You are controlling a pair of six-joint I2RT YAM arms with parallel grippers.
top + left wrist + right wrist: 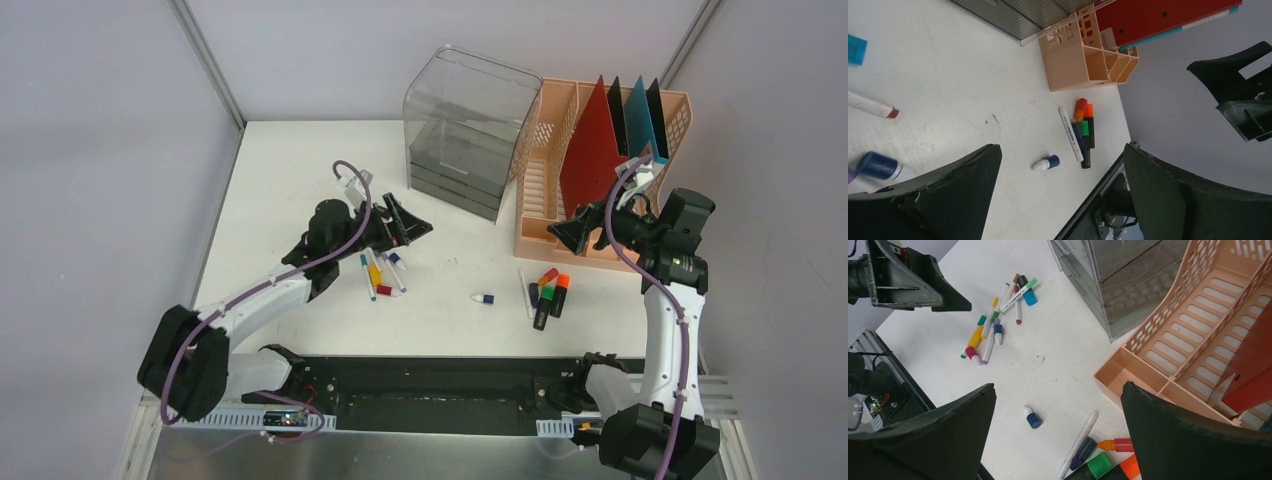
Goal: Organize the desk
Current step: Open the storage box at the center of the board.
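Desk surface (290, 170): white, fills the middle of the overhead view between grey walls, with a black rail (430, 385) along its near edge. Its far right corner is hidden behind the peach file rack (545, 195), and part of the far edge behind the clear drawer unit (470, 125). Rack holds upright dividers: red divider (590, 150), teal divider (640, 112), two black ones, all lower edges but the red one's hidden inside the rack. Left of centre lies a loose marker cluster (378, 272); pens overlap and are hard to separate overhead. Right of centre is a highlighter cluster (548, 292) with a white pen (1070, 134) alongside; print along its barrel is too small to read. Small white-and-blue item (484, 298) sits alone between the clusters, kind unclear. Left wrist view: blue object (855, 49) cut off by the frame edge, blue-capped marker (878, 166) partly behind a finger, pale label (1108, 39) by the dividers, illegible. Left end effector (415, 228) just beyond the marker cluster, fingers spread wide, nothing between. Right end effector (562, 232) at the rack's front corner, fingers likewise apart, holding nothing
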